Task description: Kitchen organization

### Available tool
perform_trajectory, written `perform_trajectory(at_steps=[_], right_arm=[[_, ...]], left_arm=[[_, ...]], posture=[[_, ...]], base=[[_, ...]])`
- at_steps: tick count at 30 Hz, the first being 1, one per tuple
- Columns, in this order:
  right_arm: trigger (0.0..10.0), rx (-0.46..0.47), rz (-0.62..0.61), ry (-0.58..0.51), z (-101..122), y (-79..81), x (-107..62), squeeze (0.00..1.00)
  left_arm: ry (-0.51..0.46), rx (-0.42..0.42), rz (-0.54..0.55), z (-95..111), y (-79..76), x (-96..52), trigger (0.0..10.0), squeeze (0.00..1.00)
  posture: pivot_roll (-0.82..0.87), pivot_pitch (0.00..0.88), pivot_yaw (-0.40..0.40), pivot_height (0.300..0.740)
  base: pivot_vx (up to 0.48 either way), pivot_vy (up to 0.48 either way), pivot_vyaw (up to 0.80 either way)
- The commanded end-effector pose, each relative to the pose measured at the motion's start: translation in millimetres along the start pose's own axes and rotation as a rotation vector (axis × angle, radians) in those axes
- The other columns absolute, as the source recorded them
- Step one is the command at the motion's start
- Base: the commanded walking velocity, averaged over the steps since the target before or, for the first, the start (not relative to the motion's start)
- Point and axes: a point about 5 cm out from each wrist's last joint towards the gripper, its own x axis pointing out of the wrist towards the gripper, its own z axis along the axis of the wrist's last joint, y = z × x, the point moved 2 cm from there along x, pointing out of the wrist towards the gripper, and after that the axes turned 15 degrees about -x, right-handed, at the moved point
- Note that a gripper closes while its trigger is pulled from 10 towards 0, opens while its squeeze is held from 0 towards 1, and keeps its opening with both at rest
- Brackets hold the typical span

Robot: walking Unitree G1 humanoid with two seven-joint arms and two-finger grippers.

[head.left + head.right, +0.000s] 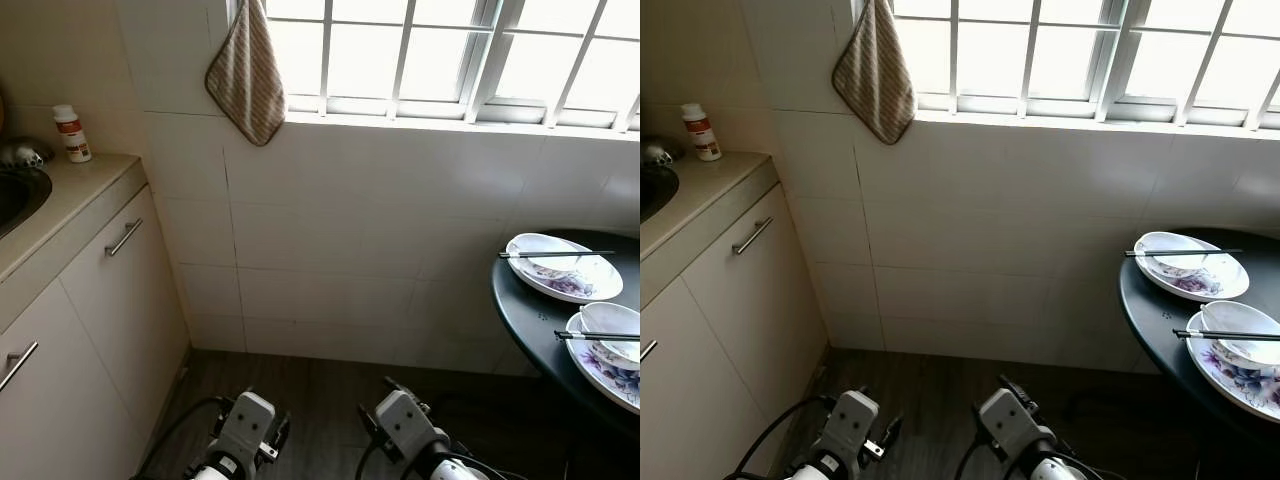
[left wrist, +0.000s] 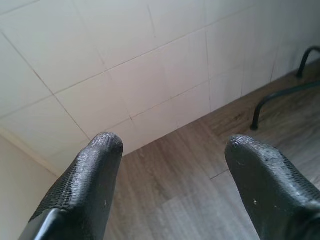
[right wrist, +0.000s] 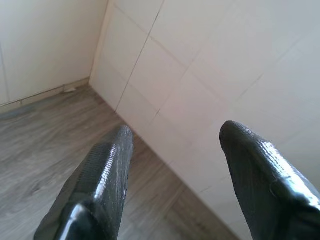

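Note:
On the round black table (image 1: pixel 530 310) at the right stand two flowered plates, the far plate (image 1: pixel 565 270) and the near plate (image 1: pixel 605 365). Each carries a white bowl with black chopsticks (image 1: pixel 556 254) laid across it. Both arms hang low over the wooden floor. My left gripper (image 2: pixel 170 165) is open, its fingers apart with nothing between them. My right gripper (image 3: pixel 172 155) is open too, facing the tiled wall and floor.
A counter (image 1: pixel 70 195) with cabinet doors and a sink (image 1: pixel 15 195) runs along the left. A white bottle (image 1: pixel 71 133) stands at its back corner. A striped cloth (image 1: pixel 248 75) hangs at the left edge of the barred window. Wooden floor (image 1: pixel 320 390) lies between cabinets and table.

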Motion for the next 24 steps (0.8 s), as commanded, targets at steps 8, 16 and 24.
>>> perform_trajectory(at_steps=[8, 16, 24], right_arm=[[10.0, -0.114, -0.188, 0.052, 3, -31.3, 10.6, 0.00], [10.0, -0.117, -0.253, 0.126, -2, -35.7, 16.0, 0.00], [10.0, -0.248, -0.246, 0.149, -5, -35.4, 13.8, 0.00]], left_arm=[[-0.109, 0.089, 0.015, 25, 3.8, 1.8, 10.0, 0.00], [-0.180, 0.186, 0.084, 41, 11.3, 6.6, 10.0, 0.00], [-0.202, 0.187, 0.030, 38, 1.1, 2.4, 10.0, 0.00]], posture=[[0.00, 0.000, -0.045, 0.736], [0.01, 0.000, -0.045, 0.736], [0.01, 0.000, -0.052, 0.736]], base=[[0.000, 0.000, 0.00], [0.000, 0.000, 0.00], [0.000, 0.000, 0.00]])
